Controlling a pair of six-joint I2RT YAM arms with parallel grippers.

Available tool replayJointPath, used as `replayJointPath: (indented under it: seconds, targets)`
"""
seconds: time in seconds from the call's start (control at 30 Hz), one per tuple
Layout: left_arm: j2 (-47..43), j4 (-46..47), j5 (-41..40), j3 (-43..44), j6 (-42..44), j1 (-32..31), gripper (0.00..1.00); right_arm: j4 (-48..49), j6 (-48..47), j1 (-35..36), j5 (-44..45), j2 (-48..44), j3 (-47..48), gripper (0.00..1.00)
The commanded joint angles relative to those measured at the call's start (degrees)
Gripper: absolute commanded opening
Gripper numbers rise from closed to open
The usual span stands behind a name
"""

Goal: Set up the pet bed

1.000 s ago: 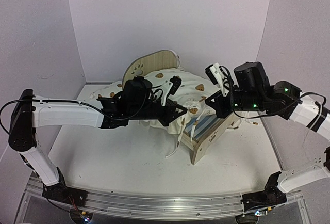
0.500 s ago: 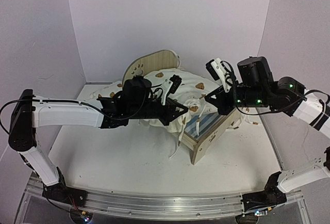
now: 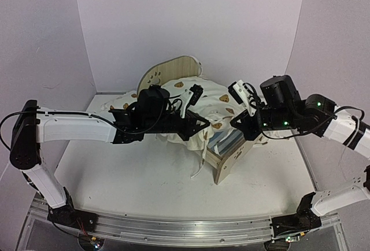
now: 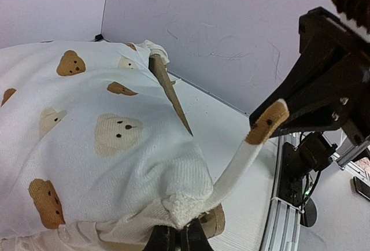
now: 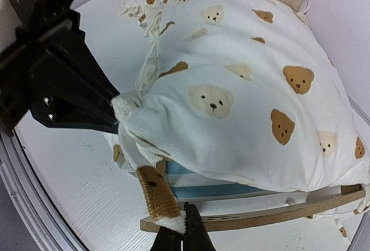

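Probably light, stiff: take bed point(image 3: 167, 69) by footboard point(image 3: 231, 161). Pinching cushion point(image 4: 115, 129) corner with left gripper point(image 4: 178, 239), tie point(image 5: 155, 196) with right gripper point(image 5: 178, 236).

1. Arms: you've got two, left arm point(image 3: 75, 128) and right arm point(image 3: 341, 126).
2. Grippers: two, one per arm, left gripper point(image 3: 203, 125) and right gripper point(image 3: 233, 122).
3. Pet bed point(image 3: 222, 141): one.
4. Plywood end boards on it: two, headboard point(image 3: 173, 69) far, footboard point(image 3: 237, 157) near.
5. Paw-print cutouts point(image 3: 155, 80): two you can count, one on the headboard, one on the footboard.
6. Bear-print cushion point(image 3: 217, 98): one.
7. Ties you can make out: two, stretched tie point(image 4: 237, 167) and hanging tie point(image 3: 202, 158) at the bed's near left.
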Motion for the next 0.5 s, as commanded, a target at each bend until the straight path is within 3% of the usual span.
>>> replayJointPath:
  seconds: [0.0,0.23,0.47]
  targets:
    - [-0.20,1.92,0.90,0.01,-0.82,0.29,0.00,2.53,1.34,-0.16,1.54,-0.21,-1.93,0.00]
    - [-0.13,2.07,1.09,0.04,-1.26,0.33,0.00,0.76,1.31,-0.16,4.23,-0.23,-1.28,0.00]
    - [0.10,2.15,1.48,0.19,-1.18,0.34,0.00,-4.86,-1.86,-0.16,7.11,-0.03,6.38,0.00]
